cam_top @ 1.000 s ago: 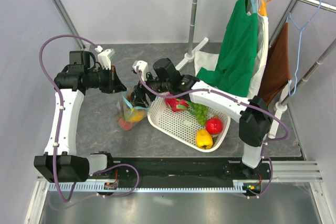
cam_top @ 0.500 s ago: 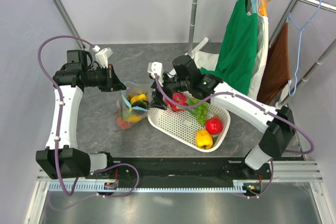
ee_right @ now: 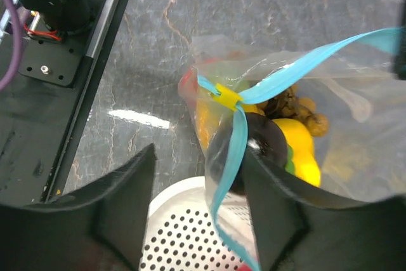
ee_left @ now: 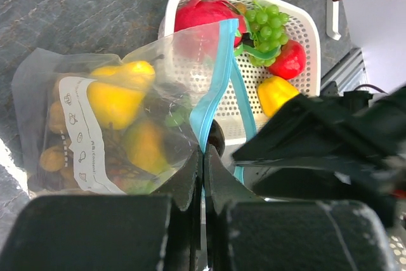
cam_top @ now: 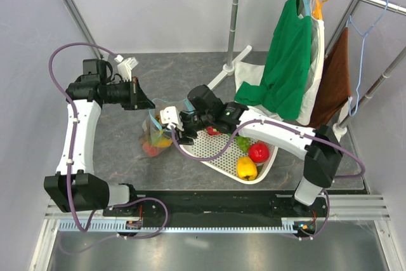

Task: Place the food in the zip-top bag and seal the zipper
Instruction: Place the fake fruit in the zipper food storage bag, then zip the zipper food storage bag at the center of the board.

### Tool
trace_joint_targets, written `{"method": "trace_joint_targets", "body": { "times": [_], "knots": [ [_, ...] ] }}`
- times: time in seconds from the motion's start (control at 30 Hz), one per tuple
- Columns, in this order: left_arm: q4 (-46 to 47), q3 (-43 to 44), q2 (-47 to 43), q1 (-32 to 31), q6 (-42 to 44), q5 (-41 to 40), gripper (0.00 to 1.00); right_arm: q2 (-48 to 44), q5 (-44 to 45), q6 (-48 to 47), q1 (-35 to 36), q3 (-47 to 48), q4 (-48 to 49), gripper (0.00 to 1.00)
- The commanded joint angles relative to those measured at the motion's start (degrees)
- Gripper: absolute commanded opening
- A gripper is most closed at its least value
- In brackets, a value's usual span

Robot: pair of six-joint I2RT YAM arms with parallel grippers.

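The clear zip-top bag (cam_top: 154,139) lies left of the basket with several fruits inside, among them a yellow one (ee_left: 114,96) and a brown berry cluster (ee_right: 304,109). My left gripper (cam_top: 142,101) is shut on the bag's teal zipper strip (ee_left: 212,87) and holds that end of the mouth up. My right gripper (cam_top: 174,129) is open at the bag's mouth. The strip (ee_right: 231,150) with its yellow slider (ee_right: 227,96) hangs between its fingers (ee_right: 120,201). A dark purple fruit (ee_right: 260,141) sits in the mouth beside the right finger.
The white perforated basket (cam_top: 219,152) stands right of the bag and holds a red-pink fruit (ee_left: 203,14), green grapes (ee_left: 266,20), a red fruit (cam_top: 258,152) and a yellow pepper (cam_top: 246,168). A clothes rack with a green garment (cam_top: 285,61) stands behind it.
My right gripper swung out over the basket's edge, then came back down and left to the bag's mouth. My left gripper has kept its hold on the strip.
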Motion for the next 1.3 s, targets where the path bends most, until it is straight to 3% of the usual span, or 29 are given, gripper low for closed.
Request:
{"method": "trace_joint_targets", "body": {
  "times": [0.0, 0.03, 0.07, 0.13, 0.17, 0.2, 0.23, 0.33, 0.37, 0.43, 0.67, 0.77, 0.8, 0.83, 0.9, 1.0, 1.27],
  "knots": [
    [-0.58, 2.53, -0.27, 0.3, 0.39, 4.57, 0.02, 3.07, 1.3, -2.63, 0.85, 3.3, 2.08, 0.53],
    [-0.58, 2.44, -0.27, 0.21, 0.48, 4.83, 0.02, 3.68, 1.82, -2.37, 0.77, 3.65, 2.17, 0.47],
    [-0.49, 2.18, -0.18, 0.21, 0.91, 5.35, 0.02, 3.77, 2.18, -1.15, 1.12, 4.0, 3.13, 0.33],
    [-0.67, 1.91, -0.1, 0.21, 1.7, 6.41, 0.02, 3.6, 2.53, 0.61, 1.12, 4.36, 5.32, 0.2],
    [-1.02, 1.91, 0.25, 0.21, 1.88, 6.68, 0.12, 3.68, 2.62, 3.15, 1.29, 4.88, 6.29, 0.07],
    [-1.28, 2.0, 0.52, 0.3, 1.88, 7.11, 0.21, 3.42, 2.88, 4.65, 1.29, 5.24, 7.26, 0.03],
    [-1.54, 2.61, 0.87, 0.56, 1.53, 8.07, 0.4, 3.33, 4.19, 6.23, 1.29, 5.41, 9.71, 0.0],
    [-2.95, 5.32, 1.75, 4.49, 1.09, 12.72, 0.6, 3.6, 5.95, 10.98, 1.21, 6.29, 12.7, 0.0],
    [-2.95, 6.21, 1.75, 6.35, 1.27, 14.31, 0.76, 3.6, 6.22, 11.78, 1.29, 6.29, 13.42, 0.0],
    [-3.21, 8.66, 2.01, 11.78, 2.14, 19.32, 0.85, 3.77, 7.36, 13.89, 1.3, 6.21, 15.53, 0.0],
    [-8.31, 7.72, -2.11, 23.23, 19.18, 27.24, 0.83, 6.67, 11.76, 16.79, 1.21, 10.33, 15.88, 0.0],
    [-16.28, 4.99, -4.57, 26.4, 35.49, 29.87, 0.8, 8.25, 12.2, 17.15, 1.29, 12.0, 15.8, 0.0],
    [-21.88, 4.64, -4.84, 27.01, 50.51, 31.27, 0.79, 8.43, 12.11, 16.89, 1.29, 12.53, 15.19, 0.0],
    [-26.37, 2.55, -5.19, 27.54, 53.1, 31.03, 0.75, 8.69, 12.2, 16.88, 1.29, 12.88, 14.92, 0.0],
    [-26.42, -0.88, -8.78, 28.16, 60.1, 30.24, 0.68, 9.22, 12.55, 16.71, 1.29, 13.5, 14.66, 0.0],
    [-26.42, -8.79, -14.5, 28.34, 69.78, 29.09, 0.66, 9.57, 13.25, 16.44, 1.38, 13.68, 14.74, 0.0],
    [-26.33, -13.55, -13.89, 28.25, 73.68, 28.21, 0.63, 11.07, 15.72, 17.76, 1.29, 15.7, 15.36, 0.0]
  ]
}}
